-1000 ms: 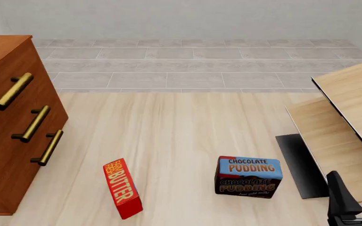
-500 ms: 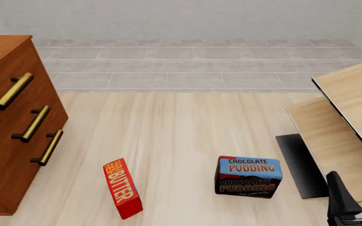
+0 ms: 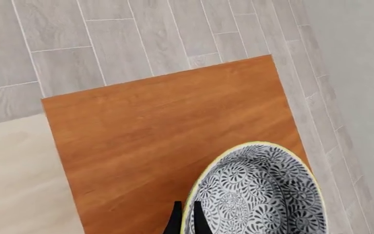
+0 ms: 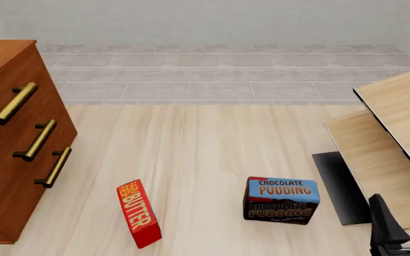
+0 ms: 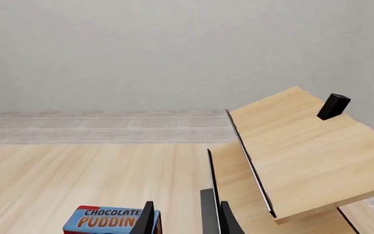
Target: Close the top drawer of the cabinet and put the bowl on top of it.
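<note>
While the left claw (image 3: 185,219) pinches the rim of the bowl (image 3: 258,192) over the cabinet (image 3: 167,131) top, the top drawer (image 4: 9,101) sits flush. Well apart, the right claw (image 4: 404,226) hangs parted, a pudding box (image 4: 282,199) just beside it on the bench (image 4: 205,160).

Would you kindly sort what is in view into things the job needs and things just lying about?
Job:
cabinet
top drawer
bowl, over the cabinet top, its rim between the left gripper fingers

Lying about:
butter box
pudding box
wooden boards
</note>
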Available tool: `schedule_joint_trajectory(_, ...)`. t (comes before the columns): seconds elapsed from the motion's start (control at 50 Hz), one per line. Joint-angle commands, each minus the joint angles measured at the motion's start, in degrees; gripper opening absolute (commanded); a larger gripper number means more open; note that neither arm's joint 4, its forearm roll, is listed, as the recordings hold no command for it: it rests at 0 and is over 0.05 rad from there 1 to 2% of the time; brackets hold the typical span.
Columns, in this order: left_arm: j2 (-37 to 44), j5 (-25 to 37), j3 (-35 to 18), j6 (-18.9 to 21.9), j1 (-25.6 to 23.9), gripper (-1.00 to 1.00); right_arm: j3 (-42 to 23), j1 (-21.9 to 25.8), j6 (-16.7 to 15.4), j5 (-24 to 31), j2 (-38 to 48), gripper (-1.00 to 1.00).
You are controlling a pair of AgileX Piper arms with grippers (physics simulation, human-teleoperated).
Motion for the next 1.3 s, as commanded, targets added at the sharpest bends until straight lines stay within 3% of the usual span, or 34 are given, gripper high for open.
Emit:
schedule_joint_trajectory(0.02,-0.94,-0.58,0.07,-0.59,-2.03,1.00,0.06,0.07,0.04,-0.04,0.00,1.00)
schedule_joint_trajectory(0.38,-1.78,0.25,-1.01,-0.38,0.26,1.00,0.14,0.08,-0.10,-0.22,0.00,1.00)
schedule_joint_trajectory(0.58,-2.74,2.74,-6.15,-0.45,2.12,1.00,-0.01,0.19,-0.14,-0.14,0.00,1.00)
schedule_joint_trajectory(0.76,-3.07,5.20,-10.49,-1.55,-0.09,1.00,-0.02,0.22,-0.21,-0.23,0.00,1.00)
schedule_joint_trajectory(0.84,-3.15,6.40,-14.02,-1.38,2.20,1.00,0.04,0.12,-0.18,-0.31,0.00,1.00)
schedule_joint_trajectory(1.12,-3.72,9.56,-21.32,-1.72,2.76,1.00,0.00,0.20,-0.19,-0.34,0.00,1.00)
schedule_joint_trajectory(1.3,-4.43,9.99,-23.45,-1.76,3.50,1.00,-0.10,0.15,-0.15,-0.26,0.00,1.00)
